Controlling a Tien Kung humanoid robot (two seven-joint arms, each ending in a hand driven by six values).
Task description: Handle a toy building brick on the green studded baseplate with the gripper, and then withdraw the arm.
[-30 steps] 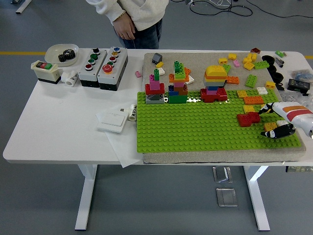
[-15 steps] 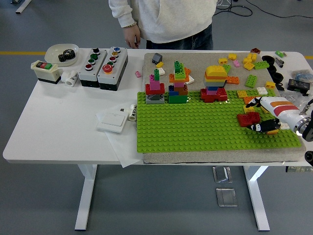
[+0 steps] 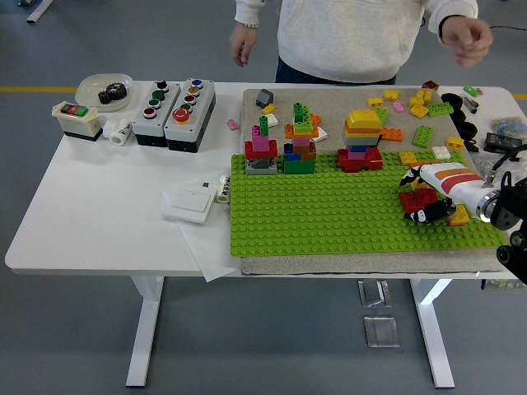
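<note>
The green studded baseplate (image 3: 329, 214) lies on a grey mat at the table's front. Near its right end sits a red brick (image 3: 420, 202). My right hand (image 3: 415, 196), white and orange with black fingers, reaches in from the right edge and is low over this brick. Its fingers are spread, one tip (image 3: 409, 175) behind the brick and the other (image 3: 422, 216) in front of it. I cannot see that they press on it. A yellow brick (image 3: 460, 216) lies just under the hand's wrist side. The left arm does not show.
Three brick towers (image 3: 261, 151) (image 3: 300, 141) (image 3: 361, 141) stand along the baseplate's back edge. Loose bricks (image 3: 424, 123) litter the mat at back right. Button boxes (image 3: 174, 105), a bowl (image 3: 104, 89) and a white switch plate (image 3: 191, 200) are on the left. A person stands behind the table, one hand (image 3: 241, 45) (image 3: 467, 37) raised.
My right hand has slid left along the baseplate, from its right edge to the red brick. The person has stepped to the right and lifted one hand.
</note>
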